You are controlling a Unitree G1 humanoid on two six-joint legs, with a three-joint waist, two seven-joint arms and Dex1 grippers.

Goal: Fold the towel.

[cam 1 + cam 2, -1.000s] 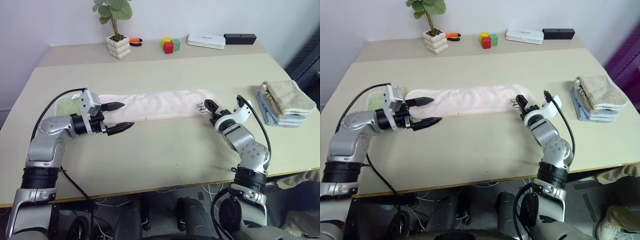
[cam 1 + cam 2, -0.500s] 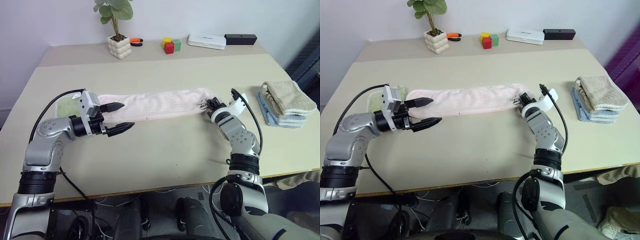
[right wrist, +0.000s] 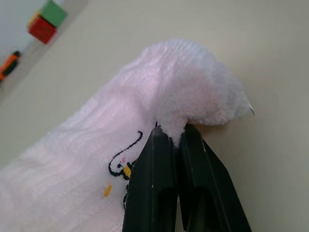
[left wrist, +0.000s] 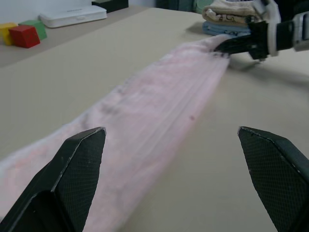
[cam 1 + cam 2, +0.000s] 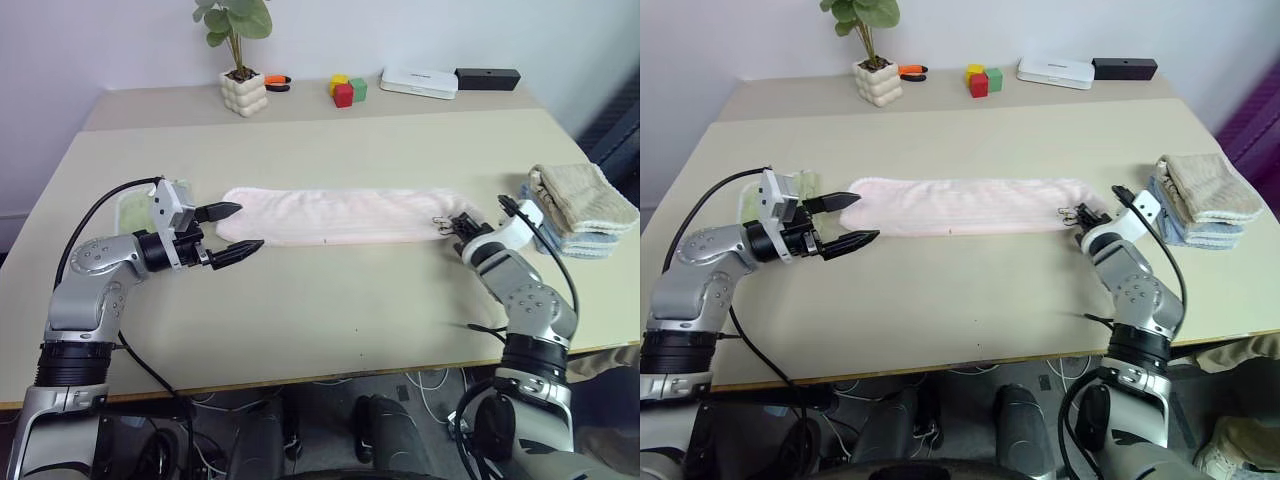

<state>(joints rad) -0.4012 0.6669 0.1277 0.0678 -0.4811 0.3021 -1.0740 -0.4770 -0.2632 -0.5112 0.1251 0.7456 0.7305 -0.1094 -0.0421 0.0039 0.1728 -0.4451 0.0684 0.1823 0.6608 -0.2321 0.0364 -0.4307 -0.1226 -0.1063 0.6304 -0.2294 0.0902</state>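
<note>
I am pinching the right end of the towel [image 5: 340,215] with my right gripper [image 5: 462,222], its fingers clamped tight on the pink cloth, which is lying stretched flat across the table [image 5: 330,300]. My left gripper [image 5: 232,230] is hovering with fingers spread wide at the towel's left end.

Bright, even, diffuse light from above; no glare. Shadows soft and faint under the arms on the surface [image 5: 330,300]. Head views sharp, w/ slight bending at edges. Left wrist view: towel [image 4: 159,121] soft and blurred up close, far blocks [image 4: 21,34] fairly crisp. Right wrist view: background out of focus, terry weave crisp.
</note>
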